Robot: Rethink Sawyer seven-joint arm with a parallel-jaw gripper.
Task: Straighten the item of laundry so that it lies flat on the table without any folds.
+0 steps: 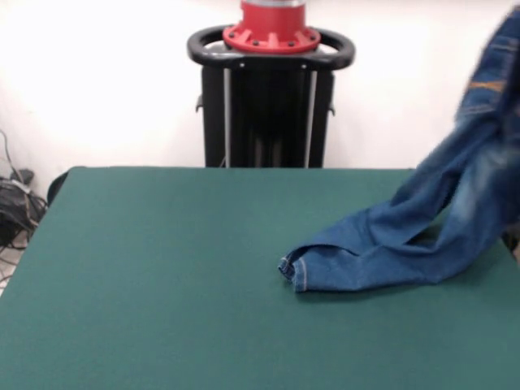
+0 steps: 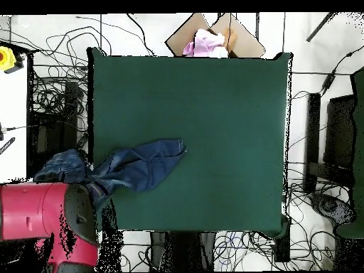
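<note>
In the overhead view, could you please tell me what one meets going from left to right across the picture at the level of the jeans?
The red robot arm at the lower left, then the jeans hanging over the table's left edge, then the bare green table, then cables on the floor.

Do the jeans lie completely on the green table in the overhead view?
No, the jeans lie only partly on the table; their waist end hangs past the table's edge, beside the red arm.

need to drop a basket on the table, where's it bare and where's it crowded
The table is bare green from the jeans' hem to the opposite edge. The only crowded spot is the jeans side, where they trail off the table edge, lifted.
</note>
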